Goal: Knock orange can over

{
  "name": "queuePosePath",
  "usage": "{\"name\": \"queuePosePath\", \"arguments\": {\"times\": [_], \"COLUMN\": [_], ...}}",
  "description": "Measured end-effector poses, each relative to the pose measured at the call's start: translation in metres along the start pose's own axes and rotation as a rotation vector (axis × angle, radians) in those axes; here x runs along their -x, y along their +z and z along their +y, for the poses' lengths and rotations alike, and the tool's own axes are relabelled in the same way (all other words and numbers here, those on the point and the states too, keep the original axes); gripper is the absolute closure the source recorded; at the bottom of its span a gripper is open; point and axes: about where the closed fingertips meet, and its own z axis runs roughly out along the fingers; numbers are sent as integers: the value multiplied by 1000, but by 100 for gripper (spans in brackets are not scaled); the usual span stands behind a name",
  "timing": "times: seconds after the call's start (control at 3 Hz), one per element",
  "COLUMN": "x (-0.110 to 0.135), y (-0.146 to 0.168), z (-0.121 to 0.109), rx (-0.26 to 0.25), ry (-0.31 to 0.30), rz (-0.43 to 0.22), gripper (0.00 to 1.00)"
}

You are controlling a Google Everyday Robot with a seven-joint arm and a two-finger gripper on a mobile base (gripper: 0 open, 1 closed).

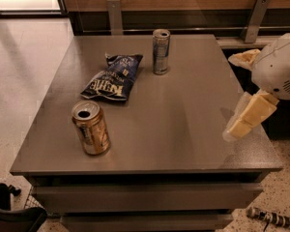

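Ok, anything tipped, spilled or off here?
Nothing stands out. The golden-orange metal drink can stands upright front-left, the slim silver-blue can upright at the back, the dark-blue chip bag flat between them. No spill. The gripper is at the grey table's right edge.

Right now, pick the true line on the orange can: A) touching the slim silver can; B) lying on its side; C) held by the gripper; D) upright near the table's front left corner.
D: the orange can stands upright near the front left corner of the table, far from the gripper at the right edge.
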Motion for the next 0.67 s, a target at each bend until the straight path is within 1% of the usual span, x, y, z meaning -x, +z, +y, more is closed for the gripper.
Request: {"name": "queuePosePath", "arguments": {"times": [0.33,0.67], "x": [7,32], "y": [48,82], "z": [13,30], "rx": [59,135], "ry": [-13,-12], "rz": [-212,-439], "gripper": [0,0]}}
